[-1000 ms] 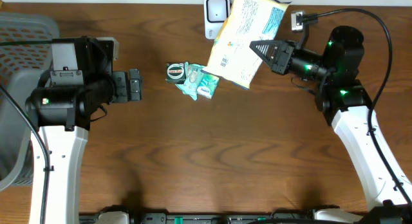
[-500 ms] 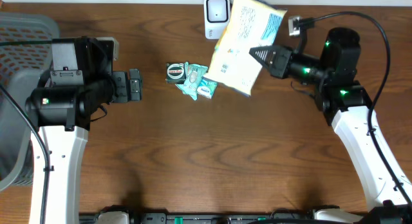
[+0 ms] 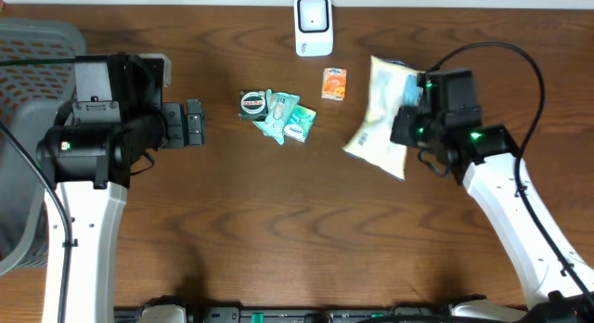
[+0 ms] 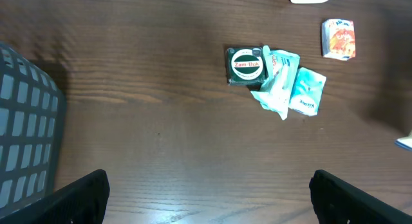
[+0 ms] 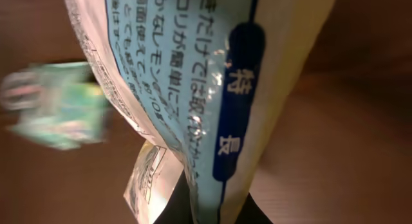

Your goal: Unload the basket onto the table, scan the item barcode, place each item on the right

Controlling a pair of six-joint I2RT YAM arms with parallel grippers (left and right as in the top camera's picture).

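at the table's right side, the right gripper [image 3: 405, 121] clamps the pale yellow plastic pouch with blue print [image 3: 379, 114], its long axis running front to back. the white boxy barcode scanner [image 3: 314, 24] lies beyond it, leftward (right arm nearer). the left gripper [image 3: 193, 123] stands wide, empty.

Even light is washing the bench [image 3: 306, 230], casting soft shadows; the right wrist view is looking dim, blurring behind the packet [image 5: 193, 89].
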